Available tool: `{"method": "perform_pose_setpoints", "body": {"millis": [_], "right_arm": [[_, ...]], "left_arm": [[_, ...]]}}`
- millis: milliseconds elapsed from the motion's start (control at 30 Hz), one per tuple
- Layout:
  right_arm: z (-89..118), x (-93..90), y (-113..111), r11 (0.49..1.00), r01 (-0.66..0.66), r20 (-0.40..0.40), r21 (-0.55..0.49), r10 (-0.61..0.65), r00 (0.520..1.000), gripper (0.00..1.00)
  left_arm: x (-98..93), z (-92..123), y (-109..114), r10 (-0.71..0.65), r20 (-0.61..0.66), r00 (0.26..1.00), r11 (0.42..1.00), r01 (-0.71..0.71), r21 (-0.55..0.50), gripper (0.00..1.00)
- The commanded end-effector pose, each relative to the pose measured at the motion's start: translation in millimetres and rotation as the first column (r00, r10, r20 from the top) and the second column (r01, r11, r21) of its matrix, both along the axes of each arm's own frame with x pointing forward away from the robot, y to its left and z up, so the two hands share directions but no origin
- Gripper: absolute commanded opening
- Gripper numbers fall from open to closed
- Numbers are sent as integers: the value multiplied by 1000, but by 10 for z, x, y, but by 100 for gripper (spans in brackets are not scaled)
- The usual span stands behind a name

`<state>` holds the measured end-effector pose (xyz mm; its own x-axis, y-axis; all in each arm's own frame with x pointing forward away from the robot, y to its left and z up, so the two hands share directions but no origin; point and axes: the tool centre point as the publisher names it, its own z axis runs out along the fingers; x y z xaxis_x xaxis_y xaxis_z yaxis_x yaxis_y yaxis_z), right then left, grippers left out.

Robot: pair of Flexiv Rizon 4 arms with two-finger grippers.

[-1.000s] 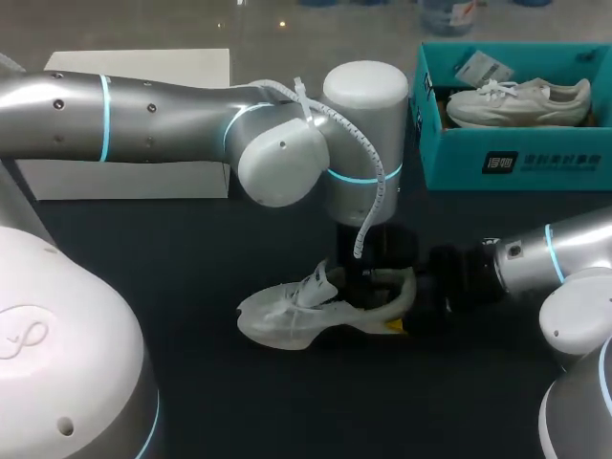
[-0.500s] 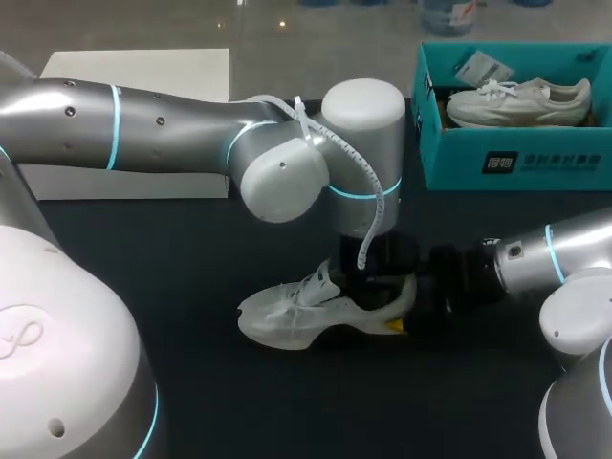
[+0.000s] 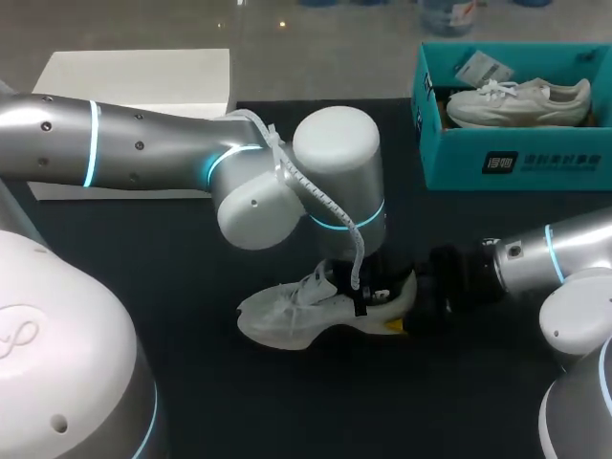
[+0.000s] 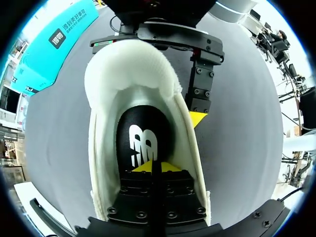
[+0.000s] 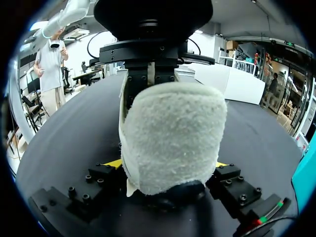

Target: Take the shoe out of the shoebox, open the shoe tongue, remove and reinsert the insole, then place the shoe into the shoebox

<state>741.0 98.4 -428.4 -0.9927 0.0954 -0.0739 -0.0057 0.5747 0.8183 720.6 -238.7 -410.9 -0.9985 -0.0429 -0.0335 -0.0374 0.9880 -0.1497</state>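
Our shoe (image 3: 287, 316) lies on the table (image 3: 306, 402), toe toward our left, heel clamped by our right gripper (image 5: 168, 165); our left gripper (image 4: 150, 167), fingers together, points straight down onto the insole (image 4: 140, 140)

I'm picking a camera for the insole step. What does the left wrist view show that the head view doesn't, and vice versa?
Left wrist only: the black insole inside the shoe, with the left gripper down in the opening. Head only: a second shoe inside the shoebox, and the near shoe's laces. Both: the white shoe, the teal shoebox, the right gripper at the heel.
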Motion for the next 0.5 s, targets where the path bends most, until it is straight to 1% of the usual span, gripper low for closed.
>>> {"method": "perform_pose_setpoints", "body": {"millis": [33,300,500], "right_arm": [[-16,-1,14,1000,2,2,-1,-2,1000,0],[-16,-1,14,1000,2,2,-1,-2,1000,0],[-16,-1,14,1000,2,2,-1,-2,1000,0]], "left_arm": [[-7,-161,31,15,-11,1000,1000,-15,-11,0],[126,121,83,30,-124,992,996,-39,-76,0],[125,326,116,-12,-250,968,991,-23,-136,0]]}}
